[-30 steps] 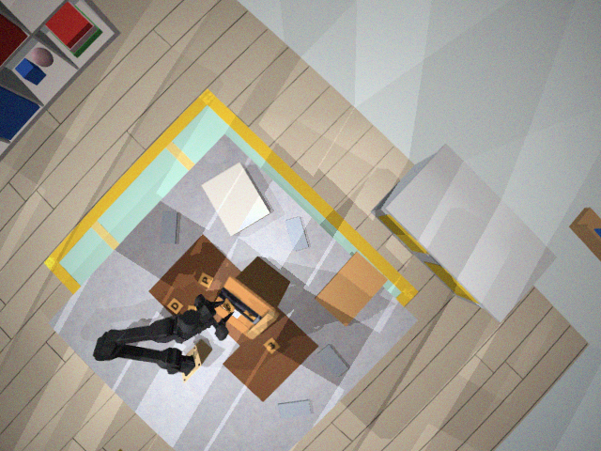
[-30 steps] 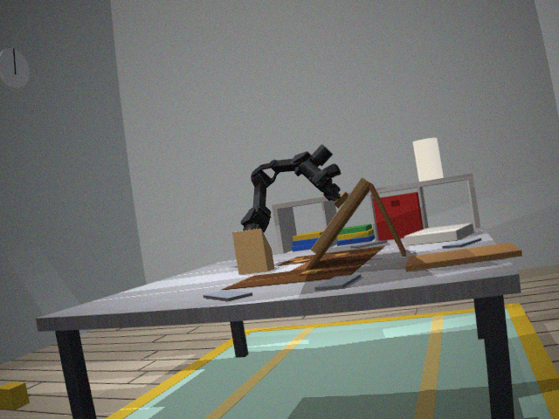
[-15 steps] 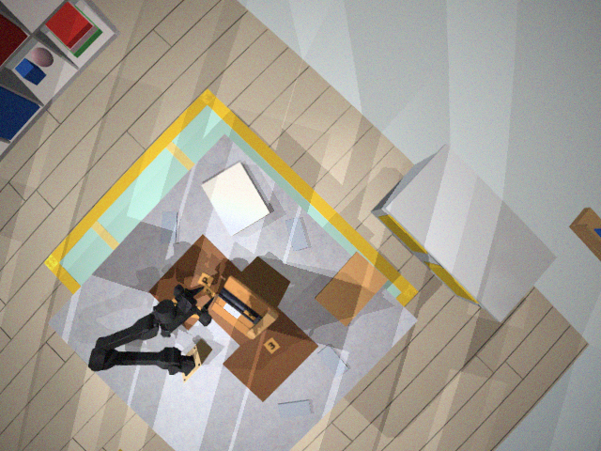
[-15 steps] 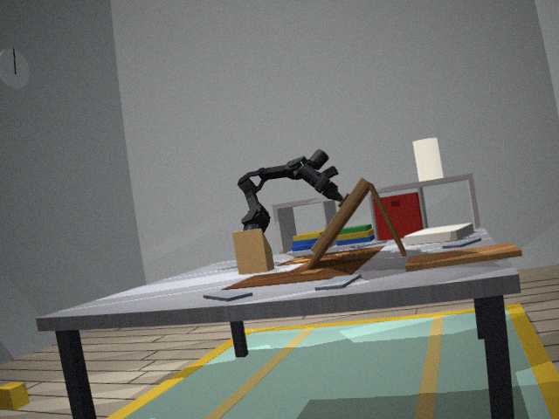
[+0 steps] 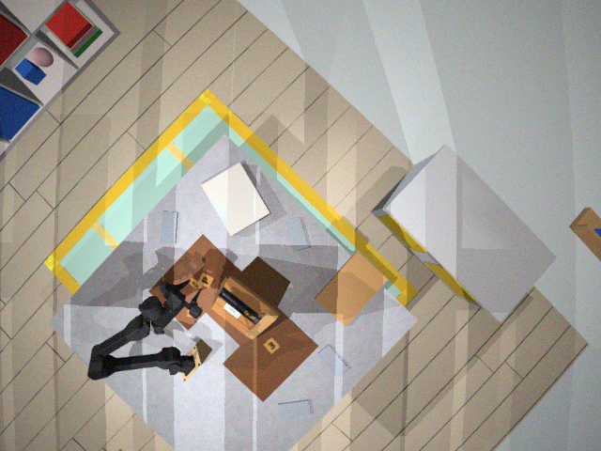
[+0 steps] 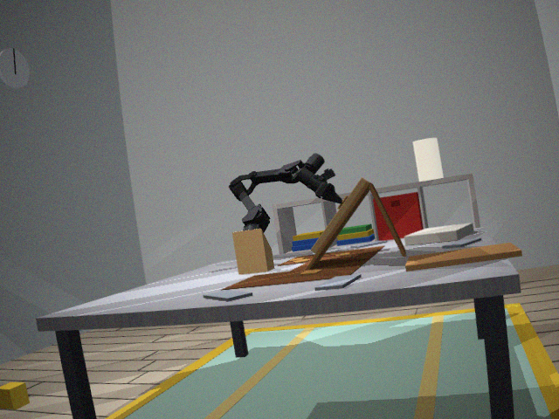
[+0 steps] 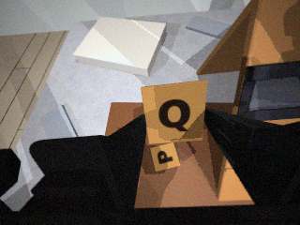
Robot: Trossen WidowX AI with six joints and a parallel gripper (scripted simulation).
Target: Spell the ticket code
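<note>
My gripper [image 5: 194, 286] [image 6: 340, 201] [image 7: 173, 115] is shut on the Q tile [image 7: 174, 112], upright and facing the wrist camera. It is above the left part of the brown mat [image 5: 203, 250], left of the sloping wooden board [image 5: 262, 324] [image 6: 345, 218] [image 7: 277, 28]. The P tile [image 5: 206, 280] [image 7: 164, 157] lies beyond it, turned sideways. Another tile is partly hidden under the gripper. A tile [image 5: 270, 345] resembling a 3 lies right of the board. The dark rail [image 5: 238, 303] crosses the board; its letters are not readable. The ticket [image 5: 232, 310] is below it, too small to read.
A white box [image 5: 235, 198] [image 6: 438, 234] [image 7: 119, 44] lies behind the mat. An orange-brown slab [image 5: 351, 291] [image 6: 460, 257] lies behind the board. Several thin grey-blue plates are on the counter [image 5: 193, 417] [image 6: 148, 302]. The board's rear support [image 5: 264, 279] [image 6: 390, 221] stands out behind it.
</note>
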